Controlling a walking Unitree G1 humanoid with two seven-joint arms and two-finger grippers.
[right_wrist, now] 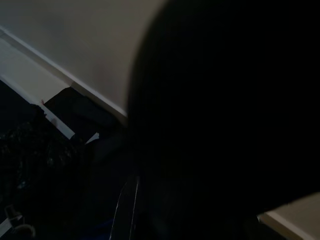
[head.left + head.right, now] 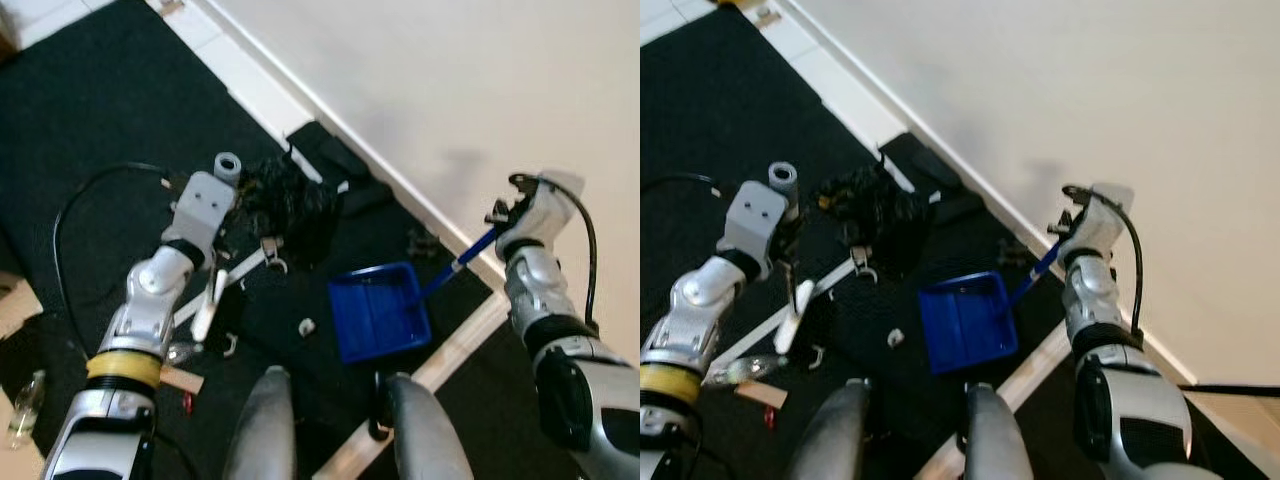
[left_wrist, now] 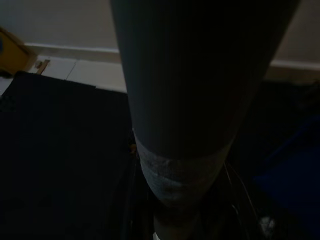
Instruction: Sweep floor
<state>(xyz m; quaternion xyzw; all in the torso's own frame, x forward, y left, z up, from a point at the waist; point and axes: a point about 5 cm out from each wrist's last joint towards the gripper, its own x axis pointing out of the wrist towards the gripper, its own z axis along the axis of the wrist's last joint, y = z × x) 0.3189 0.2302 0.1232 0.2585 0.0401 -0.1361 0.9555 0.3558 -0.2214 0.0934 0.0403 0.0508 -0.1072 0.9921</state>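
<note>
The blue dustpan [image 2: 378, 312] lies on the floor below and to the left of the right gripper [image 2: 515, 212], which holds its handle; the left gripper [image 2: 222, 215] grips the broom handle [image 2: 228, 165] beside black debris [image 2: 290, 205].

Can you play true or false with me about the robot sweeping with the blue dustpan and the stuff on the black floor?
1. The dustpan is blue. True.
2. The dustpan lies on the left side of the robot, next to its left arm. False: it lies toward the right, its blue handle leading up to the right tool.
3. A crumpled black bag lies near the wall's white baseboard. True.
4. The dustpan is piled full of rubbish. False: its tray looks bare.
5. A small white scrap lies on the dark floor just beside the dustpan. True.
</note>
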